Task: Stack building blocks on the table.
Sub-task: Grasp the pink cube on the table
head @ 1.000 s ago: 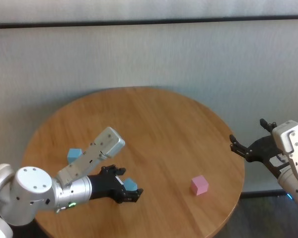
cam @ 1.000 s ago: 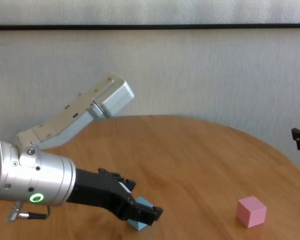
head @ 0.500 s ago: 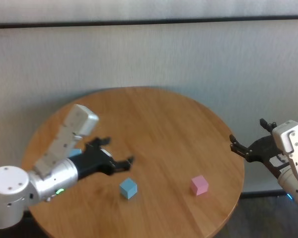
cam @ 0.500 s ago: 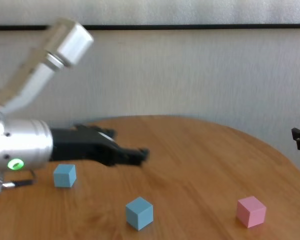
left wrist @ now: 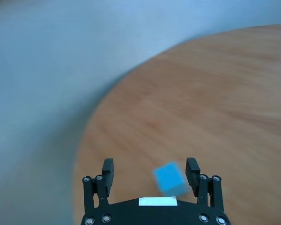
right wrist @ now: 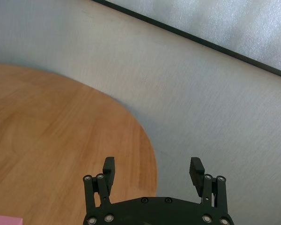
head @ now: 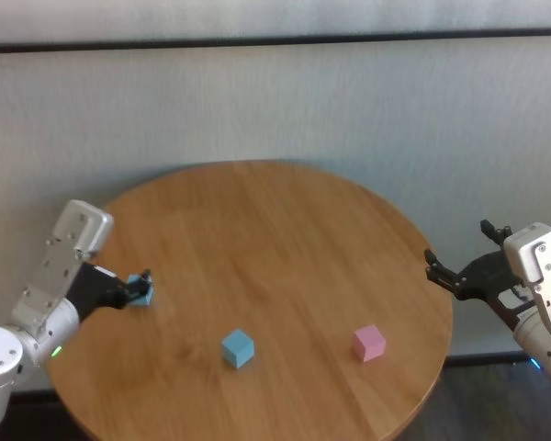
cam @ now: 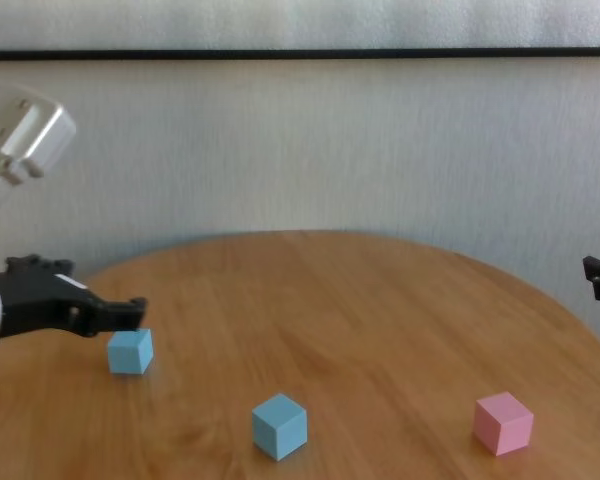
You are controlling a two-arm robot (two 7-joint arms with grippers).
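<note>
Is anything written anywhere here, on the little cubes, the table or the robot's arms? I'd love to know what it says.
None: no text shows.
The two light blue blocks and the pink block have plain faces.
The table shows only wood grain.
The left gripper carries a blank white label and the right gripper none.

You see three building blocks on the table (head: 285,230), placed here against the middle block (head: 238,348) near the table's front edge. The second block (head: 369,343) sits on its right, about level with it. The third block (head: 141,290) lies to its left and farther back, by the left rim, below the spread fingers of the left gripper (left wrist: 151,171). Far right of the middle block, the right gripper (head: 455,276) hangs beyond the table's edge.
</note>
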